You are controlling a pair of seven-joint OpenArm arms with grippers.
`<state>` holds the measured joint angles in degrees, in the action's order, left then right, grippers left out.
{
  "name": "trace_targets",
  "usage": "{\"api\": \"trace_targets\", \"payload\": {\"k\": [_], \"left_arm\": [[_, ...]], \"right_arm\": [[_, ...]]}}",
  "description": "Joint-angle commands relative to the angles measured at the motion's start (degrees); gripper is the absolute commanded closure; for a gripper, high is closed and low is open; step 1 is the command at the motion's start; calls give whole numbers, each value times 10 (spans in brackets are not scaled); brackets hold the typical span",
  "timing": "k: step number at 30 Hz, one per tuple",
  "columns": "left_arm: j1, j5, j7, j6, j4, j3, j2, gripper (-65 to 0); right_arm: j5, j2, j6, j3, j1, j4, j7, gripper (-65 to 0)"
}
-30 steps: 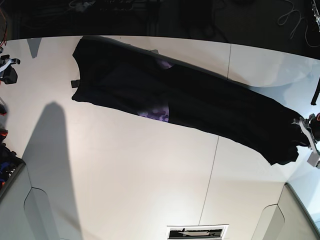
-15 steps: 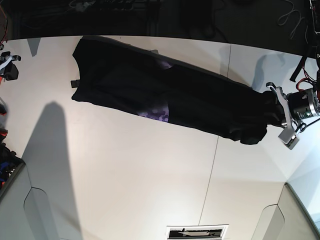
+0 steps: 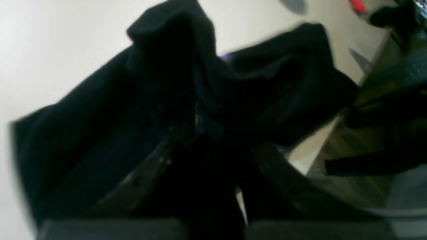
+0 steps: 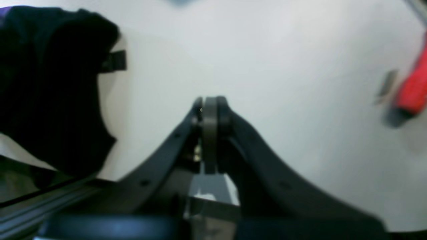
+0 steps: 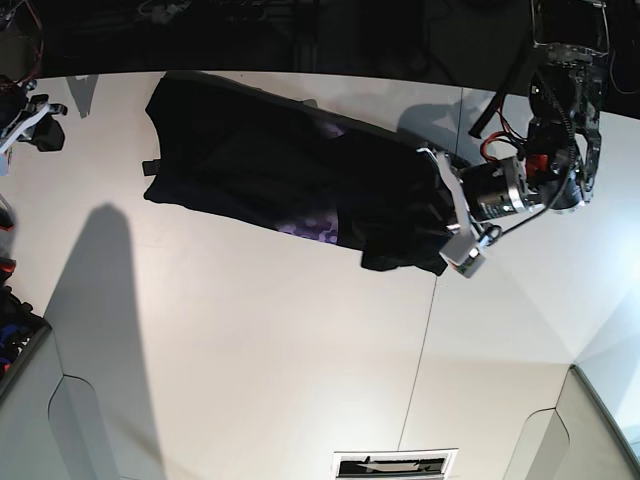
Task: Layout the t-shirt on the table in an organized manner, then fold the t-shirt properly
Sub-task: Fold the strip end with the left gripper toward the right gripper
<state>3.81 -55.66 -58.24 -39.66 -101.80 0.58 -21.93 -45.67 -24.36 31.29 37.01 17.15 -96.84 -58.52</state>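
The black t-shirt [image 5: 270,170] lies stretched across the far half of the white table [image 5: 250,340], its right end lifted and doubled back over itself. My left gripper [image 5: 441,212] is shut on that bunched end; in the left wrist view the fabric [image 3: 186,100] fills the space between the fingers [image 3: 150,173]. A purple patch [image 5: 318,228] shows on the shirt's near edge. My right gripper [image 5: 42,122] is at the table's far left, shut and holding nothing [image 4: 210,108], with the t-shirt's corner [image 4: 50,86] and its small grey tag [image 4: 115,61] off to its right.
A thin dark seam [image 5: 425,330] runs across the table under the shirt's right end. A slotted dark panel [image 5: 395,463] sits at the near edge. A red object [image 4: 412,86] lies at the table's left edge. Cables and dark floor lie beyond the far edge.
My left gripper has carried the shirt's right end up and leftward, from the table's right edge to just past the seam, doubling the fabric over. The right gripper shifted slightly.
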Motion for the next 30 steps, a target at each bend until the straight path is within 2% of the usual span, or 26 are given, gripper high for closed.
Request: {"api": "trace_targets", "payload": {"k": [1, 5, 6, 9, 10, 20, 27, 29, 30], "left_arm": [[-9, -4, 18, -3, -3, -7, -2, 0], [-10, 41, 49, -3, 11, -26, 18, 0], [-10, 46, 49, -3, 13, -26, 23, -74], [-9, 49, 49, -3, 15, -27, 34, -358], [-9, 49, 50, -3, 15, -27, 36, -403], [-9, -33, 52, -3, 15, -35, 84, -413], [-10, -36, 48, -3, 15, -37, 90, -412], [-10, -32, 43, -3, 15, -30, 90, -412], [-9, -32, 38, -3, 15, -25, 90, -412]], "right_arm": [[-8, -6, 0, 6, -3, -7, 10, 0], [-9, 14, 0, 6, -3, -7, 7, 0], [-9, 16, 0, 6, -3, -7, 7, 0], [-9, 17, 0, 6, -3, -7, 6, 0], [-9, 17, 0, 6, -3, -7, 6, 0], [-13, 17, 0, 6, -3, -7, 6, 0], [-22, 17, 2, 6, -3, -7, -1, 0], [-47, 17, 19, 6, -3, -7, -14, 0], [-62, 17, 21, 6, -3, -7, -20, -51]]}}
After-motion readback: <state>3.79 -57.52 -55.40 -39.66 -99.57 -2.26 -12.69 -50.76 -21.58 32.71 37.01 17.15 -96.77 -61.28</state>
